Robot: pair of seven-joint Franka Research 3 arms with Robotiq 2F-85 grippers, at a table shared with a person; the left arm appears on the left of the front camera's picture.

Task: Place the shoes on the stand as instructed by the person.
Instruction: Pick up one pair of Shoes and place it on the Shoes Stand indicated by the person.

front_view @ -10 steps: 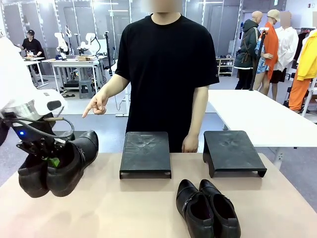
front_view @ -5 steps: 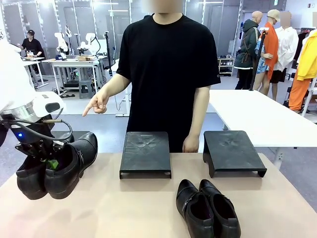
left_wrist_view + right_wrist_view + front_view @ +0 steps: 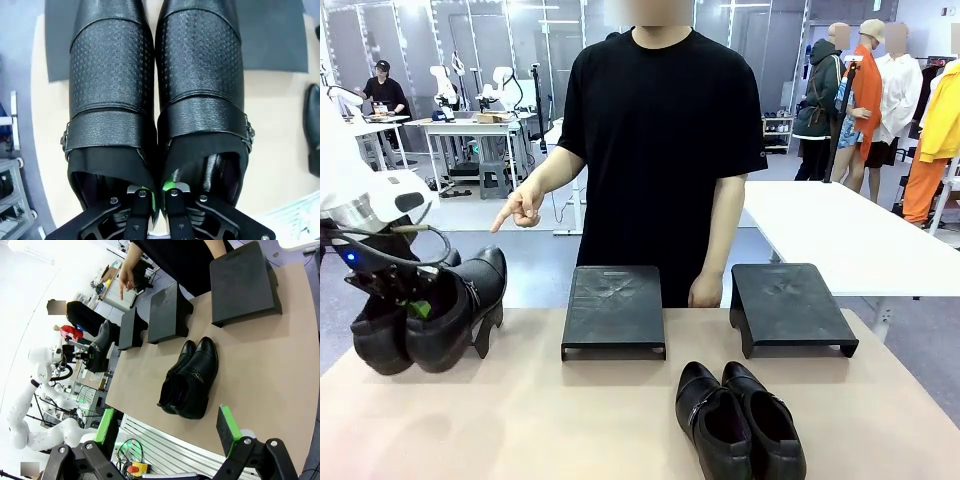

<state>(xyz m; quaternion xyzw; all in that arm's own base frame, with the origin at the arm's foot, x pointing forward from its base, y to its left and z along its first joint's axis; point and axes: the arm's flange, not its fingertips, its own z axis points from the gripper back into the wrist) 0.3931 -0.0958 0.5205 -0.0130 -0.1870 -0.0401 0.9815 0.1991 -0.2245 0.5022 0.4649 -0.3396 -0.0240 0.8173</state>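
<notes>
Near the table's front edge one pair of shoes lies flat, the right gripper gaping open; farther left the left gripper pinches the other pair together, toes tipped up, and beyond, the person's hand points down-left.

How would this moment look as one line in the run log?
left gripper: shut on held pair, left end of table | right gripper: open | second pair: on table | person's hand: pointing to robot's left
</notes>
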